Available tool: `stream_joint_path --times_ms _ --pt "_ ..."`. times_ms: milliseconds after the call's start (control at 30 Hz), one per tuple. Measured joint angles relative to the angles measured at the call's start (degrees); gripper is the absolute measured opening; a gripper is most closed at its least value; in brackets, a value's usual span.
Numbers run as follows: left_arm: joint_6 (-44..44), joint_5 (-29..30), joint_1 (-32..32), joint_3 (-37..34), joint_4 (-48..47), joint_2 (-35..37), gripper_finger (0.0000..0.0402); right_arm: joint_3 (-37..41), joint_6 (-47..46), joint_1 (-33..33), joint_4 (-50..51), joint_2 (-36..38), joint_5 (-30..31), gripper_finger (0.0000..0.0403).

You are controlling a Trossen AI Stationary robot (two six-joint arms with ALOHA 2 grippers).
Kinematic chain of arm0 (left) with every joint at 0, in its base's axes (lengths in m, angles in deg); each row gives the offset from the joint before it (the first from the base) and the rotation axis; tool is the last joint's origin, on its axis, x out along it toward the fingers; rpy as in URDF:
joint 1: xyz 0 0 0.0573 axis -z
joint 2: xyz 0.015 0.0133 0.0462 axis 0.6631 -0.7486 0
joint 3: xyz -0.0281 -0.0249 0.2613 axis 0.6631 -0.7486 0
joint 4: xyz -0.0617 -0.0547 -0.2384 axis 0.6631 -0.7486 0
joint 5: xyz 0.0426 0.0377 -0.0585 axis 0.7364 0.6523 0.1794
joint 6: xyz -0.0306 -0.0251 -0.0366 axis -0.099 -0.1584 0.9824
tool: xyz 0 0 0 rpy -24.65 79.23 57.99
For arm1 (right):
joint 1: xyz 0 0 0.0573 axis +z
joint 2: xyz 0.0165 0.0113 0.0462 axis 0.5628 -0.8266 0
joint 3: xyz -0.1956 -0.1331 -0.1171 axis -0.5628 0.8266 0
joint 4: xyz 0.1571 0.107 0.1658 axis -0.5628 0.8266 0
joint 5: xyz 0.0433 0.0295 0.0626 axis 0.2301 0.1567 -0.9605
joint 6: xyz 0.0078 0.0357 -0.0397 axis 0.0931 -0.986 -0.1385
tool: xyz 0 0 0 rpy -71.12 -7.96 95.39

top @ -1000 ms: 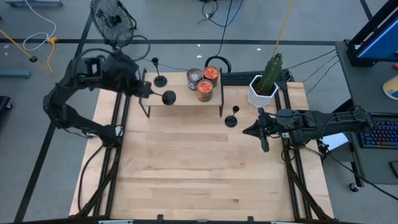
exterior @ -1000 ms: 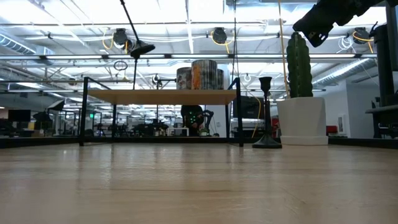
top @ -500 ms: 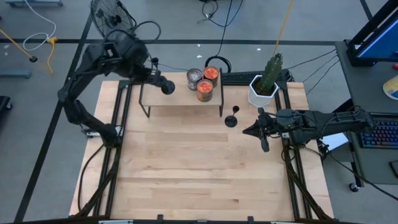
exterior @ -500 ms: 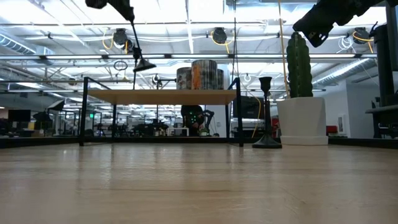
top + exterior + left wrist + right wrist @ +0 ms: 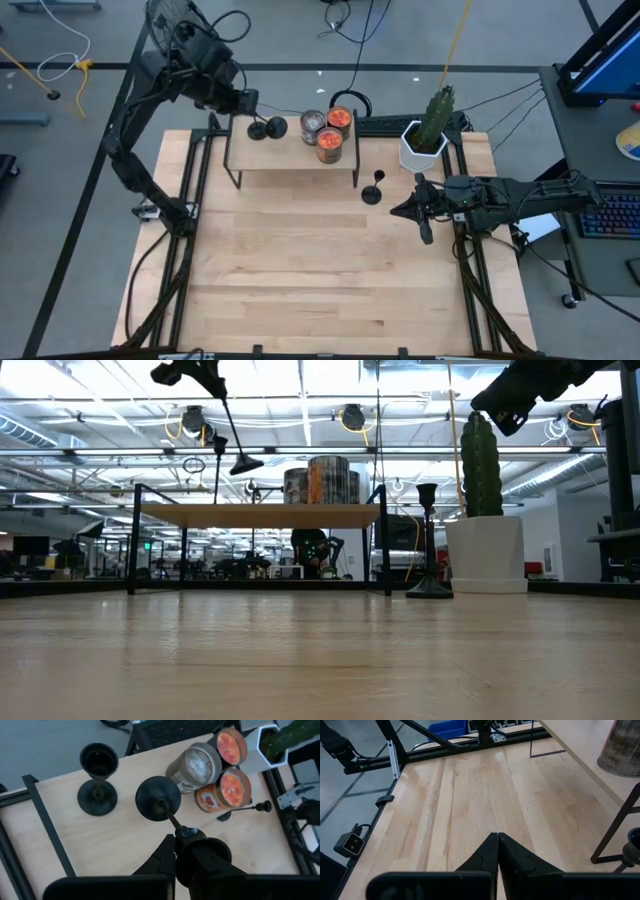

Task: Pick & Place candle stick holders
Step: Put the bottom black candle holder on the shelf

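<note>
Left gripper (image 5: 244, 100) — holder (image 5: 159, 800) clamped — now farther over shelf (image 5: 290, 155).

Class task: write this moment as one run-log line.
left pincer: shut on candle stick holder, above small raised table | right pincer: shut, idle | one holder on main table

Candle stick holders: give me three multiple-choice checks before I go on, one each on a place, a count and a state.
1. The lone black metal candle stick holder off the small wooden shelf stands: A on the wooden table; B in a pot; C on the floor.
2. Glass jars on that shelf: A two; B three; C five.
3. The left tool is: A open, empty; B shut on a tilted black holder; C resting on the table.

A: its base sits on the boards by the shelf leg.
B: three lids show.
B: the stem runs into the closed tool.
</note>
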Motion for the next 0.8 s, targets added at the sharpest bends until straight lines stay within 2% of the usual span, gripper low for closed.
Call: stream_joint_path --times_ms 800 --pt "-3.4 -2.2 -5.7 0.0 0.0 -9.2 0.0015 0.0 0.0 0.0 0.0 0.0 0.2 0.0004"
